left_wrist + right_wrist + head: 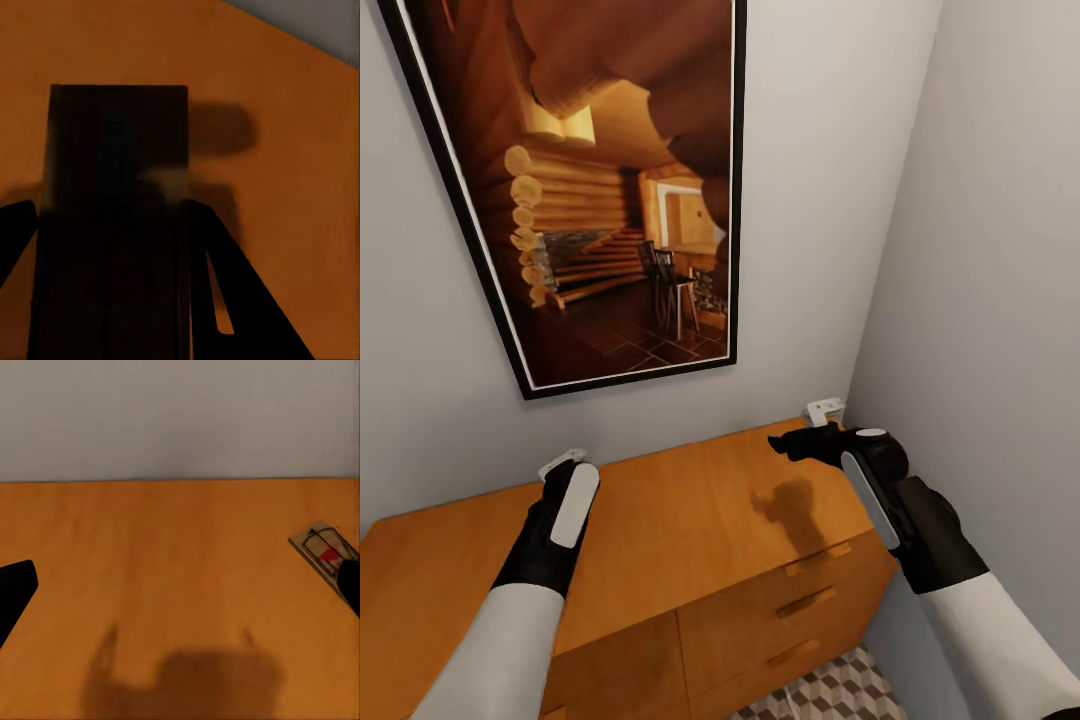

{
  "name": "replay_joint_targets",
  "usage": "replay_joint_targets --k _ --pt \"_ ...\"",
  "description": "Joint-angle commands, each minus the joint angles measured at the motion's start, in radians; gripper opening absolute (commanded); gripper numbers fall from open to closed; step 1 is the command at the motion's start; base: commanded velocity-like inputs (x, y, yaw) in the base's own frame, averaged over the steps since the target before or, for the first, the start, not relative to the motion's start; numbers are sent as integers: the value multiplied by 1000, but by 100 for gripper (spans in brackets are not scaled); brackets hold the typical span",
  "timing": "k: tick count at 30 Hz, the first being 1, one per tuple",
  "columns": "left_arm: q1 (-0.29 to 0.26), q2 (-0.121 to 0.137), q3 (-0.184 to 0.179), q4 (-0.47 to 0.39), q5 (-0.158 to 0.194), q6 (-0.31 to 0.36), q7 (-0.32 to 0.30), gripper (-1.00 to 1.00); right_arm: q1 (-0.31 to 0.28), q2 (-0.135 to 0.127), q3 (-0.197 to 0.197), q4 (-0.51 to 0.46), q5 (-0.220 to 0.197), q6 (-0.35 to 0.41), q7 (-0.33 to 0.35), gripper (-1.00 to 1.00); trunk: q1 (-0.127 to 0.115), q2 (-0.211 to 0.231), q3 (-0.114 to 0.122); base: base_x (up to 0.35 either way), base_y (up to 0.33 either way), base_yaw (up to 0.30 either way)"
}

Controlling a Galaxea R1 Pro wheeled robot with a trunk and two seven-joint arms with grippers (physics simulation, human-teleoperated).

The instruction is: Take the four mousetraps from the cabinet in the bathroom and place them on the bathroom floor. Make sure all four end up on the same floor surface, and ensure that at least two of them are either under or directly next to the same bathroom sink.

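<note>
We face a room corner. The cabinet (690, 520) sits against the wall, its orange-tan top bare across the middle, with bar-handled drawers on the front below the right arm. A large black-framed picture (600, 190) of a log interior hangs tilted on the wall above it. A patch of cube-pattern floor (830, 695) shows at the foot of the cabinet.

Left gripper (565, 462): over the rear left part of the top, close to the wall. In the head view our own wrist covers the fingers. In the left wrist view a dark flat block (116, 217) lies between the dark finger shapes, close against the lens; we cannot tell what it is, nor whether the fingers are clamped on it. State of left hand: cannot tell.

Right gripper (785, 443): over the rear right corner of the top, casting a shadow on the wood beneath. In the right wrist view the two fingertips (15, 589) sit at opposite edges of the frame with bare wood between them: hand wide, holding nothing.

One mousetrap (324, 547) lies flat on the top, near the wall, just beside one right fingertip. Tan board, dark wire, small red patch.
</note>
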Motion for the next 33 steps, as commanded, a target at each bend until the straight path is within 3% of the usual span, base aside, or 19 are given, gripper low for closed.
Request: replay_joint_targets --k 1,3,4,6,7,10,11,13,15,16,18,19,22,28,33 --pt "17 -1 -1 -40 0 11 -1 -100 -18 -3 1 32 -2 -8 13 100 0 0 0 0 0 0" --pt "48 -1 -8 -109 1 27 0 -100 -42 -9 5 77 0 -38 59 100 0 0 0 0 0 0" --pt "79 -2 -24 -172 1 39 1 -100 -58 -17 9 106 5 -81 128 100 0 0 0 0 0 0" --pt "110 -1 -47 -228 1 47 1 -100 -66 -30 12 125 19 -128 198 100 0 0 0 0 0 0" --pt "141 -2 -72 -280 1 51 1 -100 -71 -45 13 141 48 -169 251 100 0 0 0 0 0 0" --pt "177 -2 -112 -337 3 56 2 -100 -75 -68 14 163 109 -219 300 100 0 0 0 0 0 0" --pt "193 -3 -140 -359 12 57 1 -100 -76 -79 13 181 142 -247 321 100 0 0 0 0 0 0" --pt "207 -2 -178 -382 43 59 2 -100 -77 -96 8 206 172 -287 358 100 0 0 0 0 0 0" --pt "213 -2 -204 -400 66 59 2 -100 -77 -108 6 223 185 -313 394 100 0 0 0 16 0 0" --pt "218 -2 -239 -415 81 60 3 -100 -76 -118 4 246 194 -343 427 100 0 0 0 114 0 0" --pt "228 1 -283 -424 91 61 4 -100 -76 -126 3 280 200 -381 448 100 0 0 0 179 0 0" --pt "242 3 -325 -430 98 61 4 -100 -77 -131 2 321 203 -427 463 100 0 0 0 250 0 0" --pt "259 5 -378 -437 105 61 2 -100 -82 -138 -1 410 206 -516 480 100 0 0 0 265 -7 0" --pt "253 -1 -415 -440 114 66 -14 -100 -86 -157 -2 480 210 -575 489 100 0 0 0 111 -7 0" --pt "207 -3 -424 -441 182 98 -88 -100 -87 -161 -1 496 210 -583 492 100 0 0 0 22 -1 0"
